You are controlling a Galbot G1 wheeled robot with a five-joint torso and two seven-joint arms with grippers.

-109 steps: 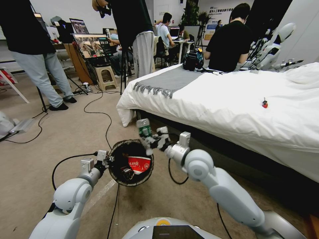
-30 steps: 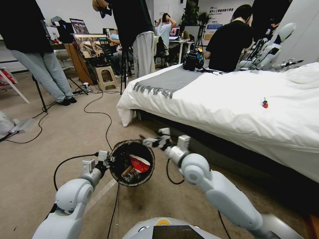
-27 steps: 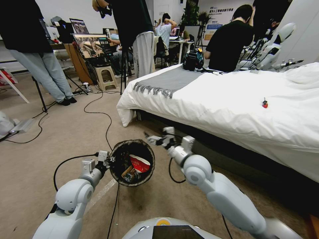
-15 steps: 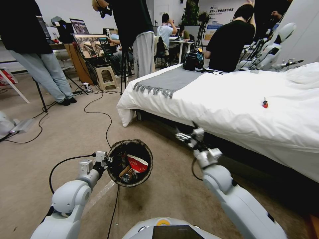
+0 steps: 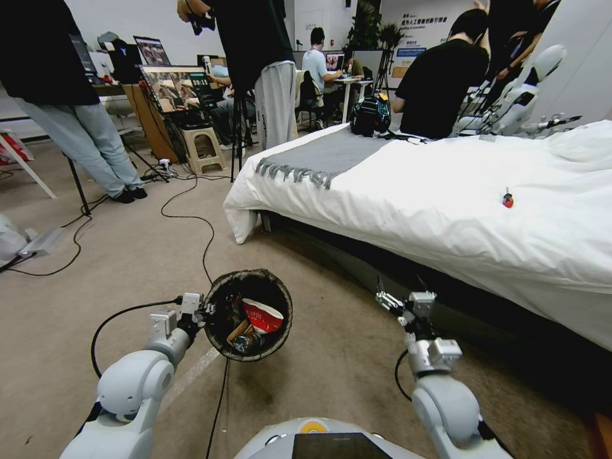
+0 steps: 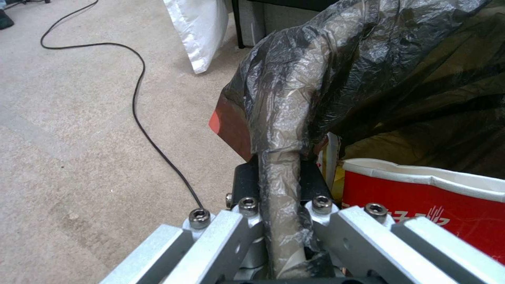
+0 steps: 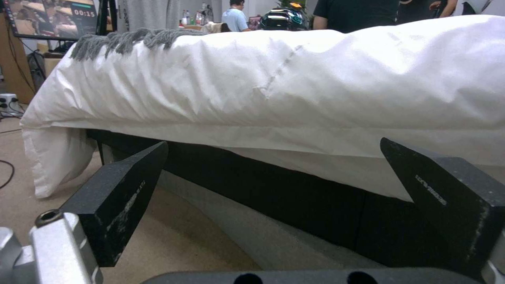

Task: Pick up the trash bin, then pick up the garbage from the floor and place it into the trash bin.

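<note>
My left pincer (image 5: 205, 310) clamped bag-lined rim of trash bin (image 5: 278, 331), held above floor (image 5: 115, 255); cup (image 5: 262, 315) inside. My right pincer (image 7: 279, 185) gaped wide, empty, facing bed (image 5: 446, 191).

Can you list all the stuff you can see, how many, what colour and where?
Trash bin: one, black bag over its rim, held up off the floor, left of middle.
Paper cup: one, red and white, inside the bin.
Floor: beige carpet.
Cables: several, black, trailing over the carpet.
Bed: one, white cover, on the right.
Grey throw: one, across the bed's far end.
Small red thing: one, on the bed.
Stool: one, beige, far back.
Left pincer: shut on the bin's rim.
Right pincer: open, empty, low beside the bed.
</note>
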